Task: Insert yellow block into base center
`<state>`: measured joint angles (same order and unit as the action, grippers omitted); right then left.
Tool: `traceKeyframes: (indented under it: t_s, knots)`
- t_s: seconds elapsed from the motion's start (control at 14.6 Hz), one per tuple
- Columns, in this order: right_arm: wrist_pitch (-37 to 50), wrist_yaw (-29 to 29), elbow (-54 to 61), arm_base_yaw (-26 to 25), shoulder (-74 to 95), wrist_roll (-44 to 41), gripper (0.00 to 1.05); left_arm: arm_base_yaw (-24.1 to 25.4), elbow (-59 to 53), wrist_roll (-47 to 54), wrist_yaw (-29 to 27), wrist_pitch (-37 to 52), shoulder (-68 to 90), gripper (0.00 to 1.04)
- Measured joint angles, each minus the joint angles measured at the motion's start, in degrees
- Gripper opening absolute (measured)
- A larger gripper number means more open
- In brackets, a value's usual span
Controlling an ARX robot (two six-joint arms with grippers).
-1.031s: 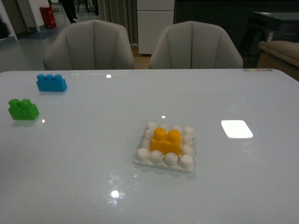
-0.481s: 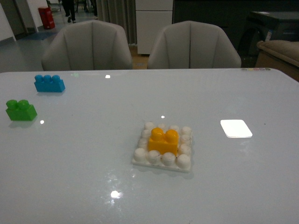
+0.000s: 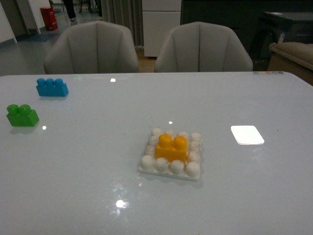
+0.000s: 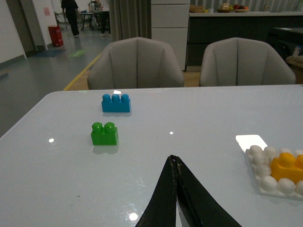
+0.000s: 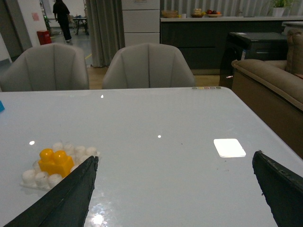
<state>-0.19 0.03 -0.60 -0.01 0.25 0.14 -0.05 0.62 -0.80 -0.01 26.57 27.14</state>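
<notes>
Left wrist view shows our left claw with its black fingers pressed together, holding nothing and hanging above the tabletop. Our right claw stands wide open, its fingers far apart at the picture's edges, empty and touching nothing. We see the yellow block seated on the middle studs of the base, well apart from both claws.
</notes>
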Motion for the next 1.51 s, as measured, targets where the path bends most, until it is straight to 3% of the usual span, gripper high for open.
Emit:
traceKeyframes:
  t_s: [0.34, 1.17, 1.31, 1.51]
  knots:
    - [0.0, 0.0, 0.0, 0.0, 0.0, 0.0, 0.98, 0.0, 0.0, 0.0, 0.0, -8.1, -8.6, 0.02]
    - [0.0, 0.0, 0.0, 0.0, 0.0, 0.0, 0.98, 0.0, 0.0, 0.0, 0.0, -16.5, -17.1, 0.02]
    - [0.0, 0.0, 0.0, 0.0, 0.0, 0.0, 0.98, 0.0, 0.0, 0.0, 0.0, -27.3, -26.1, 0.02]
    - [0.0, 0.0, 0.0, 0.0, 0.0, 0.0, 0.98, 0.0, 0.0, 0.0, 0.0, -27.0, -26.6, 0.02]
